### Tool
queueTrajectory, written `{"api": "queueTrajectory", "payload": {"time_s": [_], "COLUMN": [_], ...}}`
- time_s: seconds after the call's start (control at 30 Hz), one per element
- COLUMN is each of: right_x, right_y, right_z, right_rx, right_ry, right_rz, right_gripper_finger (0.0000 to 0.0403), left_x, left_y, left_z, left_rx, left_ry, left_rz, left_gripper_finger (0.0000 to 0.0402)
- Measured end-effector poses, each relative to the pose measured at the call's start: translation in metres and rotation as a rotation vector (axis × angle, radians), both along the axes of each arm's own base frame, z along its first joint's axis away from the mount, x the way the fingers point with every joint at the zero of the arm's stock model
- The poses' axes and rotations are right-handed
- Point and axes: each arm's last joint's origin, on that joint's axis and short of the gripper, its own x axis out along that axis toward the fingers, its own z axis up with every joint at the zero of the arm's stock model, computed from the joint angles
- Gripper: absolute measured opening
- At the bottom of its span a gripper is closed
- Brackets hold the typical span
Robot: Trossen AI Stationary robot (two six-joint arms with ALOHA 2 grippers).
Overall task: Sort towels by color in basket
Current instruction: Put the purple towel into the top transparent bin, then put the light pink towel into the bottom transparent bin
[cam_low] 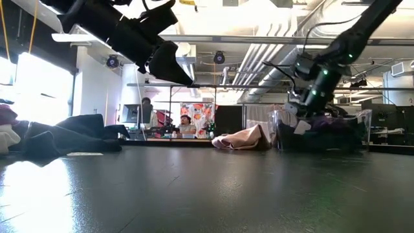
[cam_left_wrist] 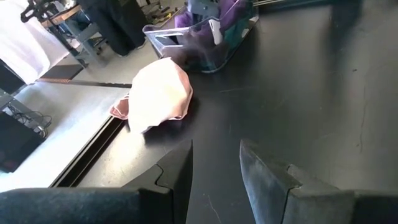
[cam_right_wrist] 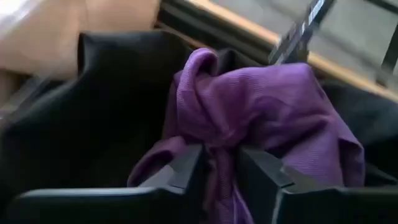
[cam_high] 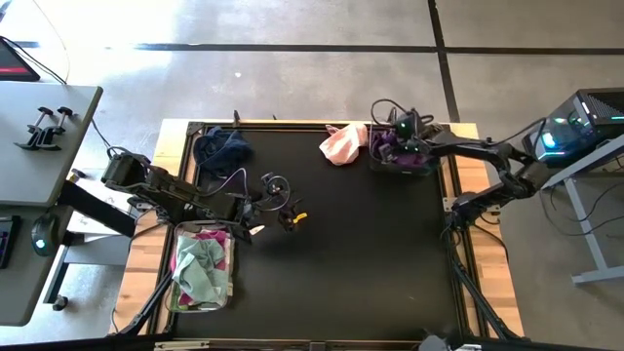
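My right gripper (cam_right_wrist: 217, 165) reaches down into the clear basket (cam_high: 426, 168) at the table's far right and is shut on a purple towel (cam_right_wrist: 261, 106), which lies on dark cloth (cam_right_wrist: 112, 106). A pink towel (cam_high: 343, 143) lies on the mat just left of that basket. A navy towel (cam_high: 219, 146) lies at the far left. A second basket (cam_high: 230, 261) at the near left holds mint and magenta towels (cam_high: 198, 265). My left gripper (cam_left_wrist: 214, 165) hovers open above the mat, right of that basket, pointing toward the pink towel (cam_left_wrist: 158, 93). My right gripper pinches a bunched fold of the purple towel (cam_right_wrist: 219, 140) between its two fingers, coming from above into the basket. The rest of the towel spreads out beyond the fingers and rests on the dark cloth inside the basket.
The black mat (cam_high: 361, 253) between the two baskets is bare. Wooden table edges frame the mat. In the low view people sit at desks in the room behind (cam_low: 184, 123).
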Motion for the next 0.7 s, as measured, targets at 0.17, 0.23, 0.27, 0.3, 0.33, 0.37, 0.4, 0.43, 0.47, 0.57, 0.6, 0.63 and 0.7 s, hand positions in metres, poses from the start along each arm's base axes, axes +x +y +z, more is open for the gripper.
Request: {"api": "queueTrajectory", "payload": {"time_s": [0.17,0.23,0.27,0.3,0.33,0.37,0.4,0.43,0.47,0.57,0.6,0.63,0.7], "right_x": [-0.01,-0.01,-0.01,-0.009,-0.008,-0.007,-0.006,-0.005,-0.004,-0.001,0.002,0.005,0.013], "right_y": [-0.004,-0.009,-0.011,-0.013,-0.015,-0.017,-0.019,-0.02,-0.021,-0.023,-0.023,-0.022,-0.018], "right_z": [-0.009,-0.003,0.002,0.007,0.012,0.019,0.025,0.031,0.038,0.057,0.063,0.068,0.075], "right_rx": [-0.027,-0.019,-0.014,-0.006,0.008,0.016,0.025,0.039,0.05,0.066,0.069,0.068,0.065], "right_ry": [-0.033,-0.039,-0.04,-0.035,-0.027,-0.013,-0.001,0.011,0.022,0.045,0.047,0.042,0.005], "right_rz": [-0.009,0.004,0.014,0.024,0.037,0.045,0.054,0.059,0.065,0.086,0.093,0.108,0.158], "right_gripper_finger": [0.0049,0.0053,0.0058,0.0067,0.0077,0.009,0.0104,0.0119,0.0134,0.0172,0.0181,0.0188,0.0196], "left_x": [0.0,0.0,0.0,0.0,0.0,0.0,0.0,0.0,0.0,0.0,0.0,0.0,0.0], "left_y": [0.0,0.0,0.0,0.0,0.0,0.0,0.0,0.0,0.0,0.0,0.0,0.0,0.0], "left_z": [0.0,0.0,0.0,0.0,0.0,0.0,0.0,0.0,0.0,0.0,0.0,0.0,0.0], "left_rx": [0.005,0.005,0.005,0.005,0.005,0.005,0.005,0.004,0.001,-0.001,-0.001,-0.001,-0.001], "left_ry": [0.004,0.004,0.004,0.004,0.004,0.004,0.003,0.003,0.001,-0.001,-0.001,-0.001,-0.001], "left_rz": [-0.002,-0.002,-0.002,-0.002,-0.002,-0.002,-0.002,-0.002,0.0,0.001,0.001,0.001,0.001], "left_gripper_finger": [0.0119,0.0119,0.0119,0.0119,0.0119,0.0119,0.0119,0.0119,0.0119,0.0119,0.0119,0.0119,0.0119]}}
